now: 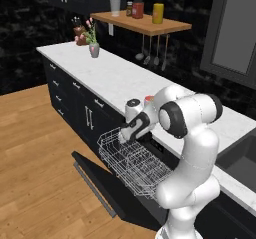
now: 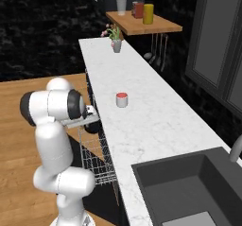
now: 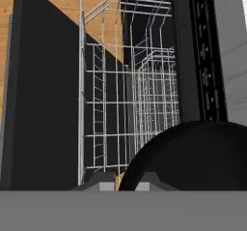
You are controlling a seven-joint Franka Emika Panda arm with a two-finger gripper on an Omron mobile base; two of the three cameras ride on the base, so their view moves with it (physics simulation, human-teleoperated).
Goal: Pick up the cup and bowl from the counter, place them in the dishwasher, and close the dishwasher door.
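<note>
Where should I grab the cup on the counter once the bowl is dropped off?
Take the cup from above, fingers closing across its round side wall just below the red top. It stands upright and alone on the counter, so a straight-down approach looks clear. The gripper is shut on the bowl over the rack.

**Setting: rendered domestic kitchen**

We read the place as a home kitchen. A long white marble-patterned counter (image 2: 156, 121) runs above dark cabinets with silver handles (image 1: 89, 117). A dark sink (image 2: 189, 187) is sunk into it. Built in below sits a dishwasher (image 1: 157, 148), its dishwasher door (image 1: 107, 183) dropped open and a white wire rack (image 1: 132, 163) pulled out. On the dark brick wall we note a wooden shelf (image 2: 144, 25) bearing jars, with utensils (image 1: 152, 55) hung beneath. Wood plank floor (image 1: 35, 173)
</note>
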